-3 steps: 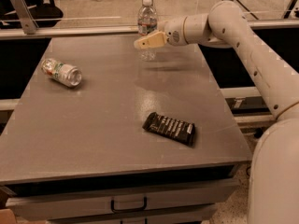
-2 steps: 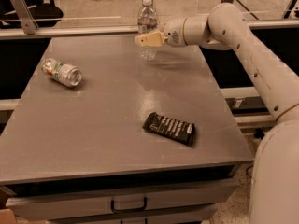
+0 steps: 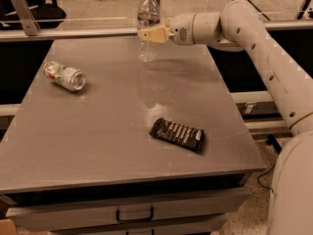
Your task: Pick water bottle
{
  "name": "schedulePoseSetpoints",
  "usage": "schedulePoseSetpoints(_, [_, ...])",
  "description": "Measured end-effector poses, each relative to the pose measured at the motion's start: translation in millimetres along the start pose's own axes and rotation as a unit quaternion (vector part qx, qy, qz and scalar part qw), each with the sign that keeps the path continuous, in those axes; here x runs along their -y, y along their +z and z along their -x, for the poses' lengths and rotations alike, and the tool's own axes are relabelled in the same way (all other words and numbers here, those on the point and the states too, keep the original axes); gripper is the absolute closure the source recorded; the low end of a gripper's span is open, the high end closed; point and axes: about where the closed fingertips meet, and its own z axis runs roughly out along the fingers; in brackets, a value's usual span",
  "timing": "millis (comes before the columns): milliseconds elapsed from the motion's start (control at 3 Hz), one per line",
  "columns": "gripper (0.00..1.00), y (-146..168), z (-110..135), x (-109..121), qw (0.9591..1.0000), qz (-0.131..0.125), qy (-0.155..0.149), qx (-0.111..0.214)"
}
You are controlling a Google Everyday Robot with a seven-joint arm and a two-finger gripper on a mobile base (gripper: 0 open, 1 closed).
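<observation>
The water bottle [image 3: 148, 12] is a slim clear bottle with a white cap and a red-and-white label band. It stands upright at the far edge of the grey table [image 3: 98, 126], near the middle. My gripper [image 3: 148, 35] reaches in from the right and its cream fingers [image 3: 155, 34] are closed around the bottle's middle, just below the label. The bottle's base is at or just above the table top; I cannot tell which.
A silver can with a green label [image 3: 64, 76] lies on its side at the table's left. A dark snack bar [image 3: 177, 134] lies front right of centre. A rail runs behind the table. My white arm [image 3: 264, 48] spans the right side.
The gripper and the bottle in it have shifted slightly up and to the left. The can and the snack bar have not moved.
</observation>
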Motion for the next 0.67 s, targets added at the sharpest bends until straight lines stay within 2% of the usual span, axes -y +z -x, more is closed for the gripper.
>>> schedulePoseSetpoints(333, [1.00, -1.8, 22.7, -50.7, 0.9970, 0.076, -0.005, 0.018])
schedulePoseSetpoints(667, [1.00, -3.9, 32.9, -102.6, 0.9867, 0.162, -0.011, 0.003])
